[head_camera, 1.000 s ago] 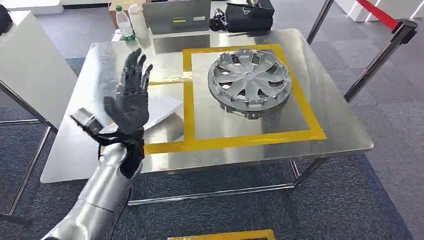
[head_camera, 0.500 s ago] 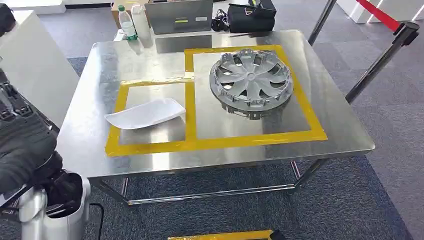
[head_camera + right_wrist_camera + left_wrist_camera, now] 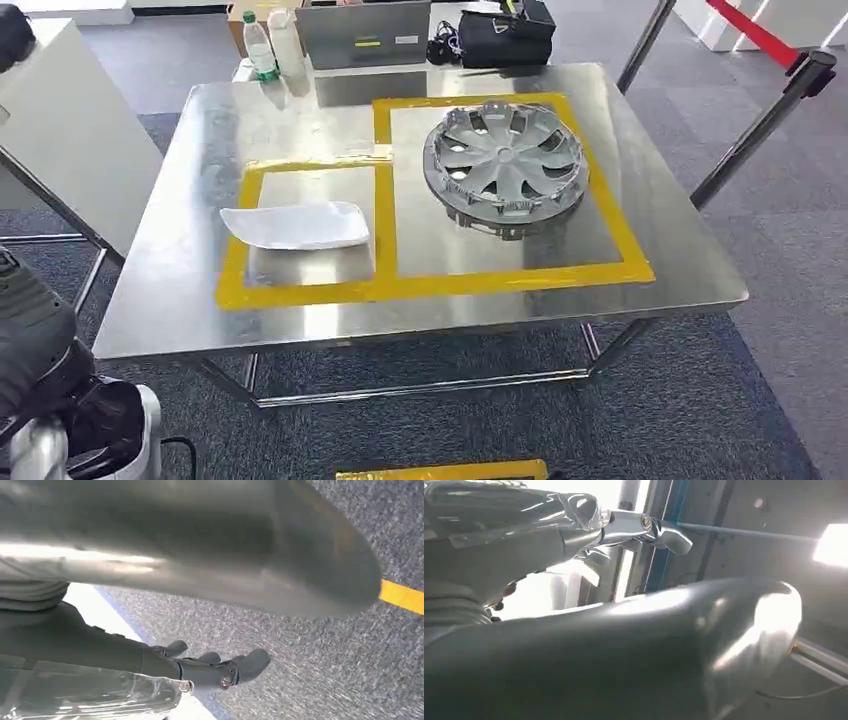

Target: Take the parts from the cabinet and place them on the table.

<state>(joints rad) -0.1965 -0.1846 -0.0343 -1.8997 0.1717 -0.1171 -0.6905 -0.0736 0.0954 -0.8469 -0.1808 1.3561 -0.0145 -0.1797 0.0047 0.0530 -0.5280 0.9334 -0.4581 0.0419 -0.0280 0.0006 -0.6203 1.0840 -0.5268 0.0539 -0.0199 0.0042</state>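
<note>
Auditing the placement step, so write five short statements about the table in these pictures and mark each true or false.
1. The hubcap lies inside the larger yellow-taped rectangle. True.
2. The white curved part rests on top of the hubcap. False: it lies apart from it, in the smaller taped rectangle.
3. Plastic bottles stand beyond the far left corner of the steel table. True.
4. A robot hand is pressing on the hubcap. False: nothing touches it.
5. The hubcap stands on edge. False: it lies flat.
</note>
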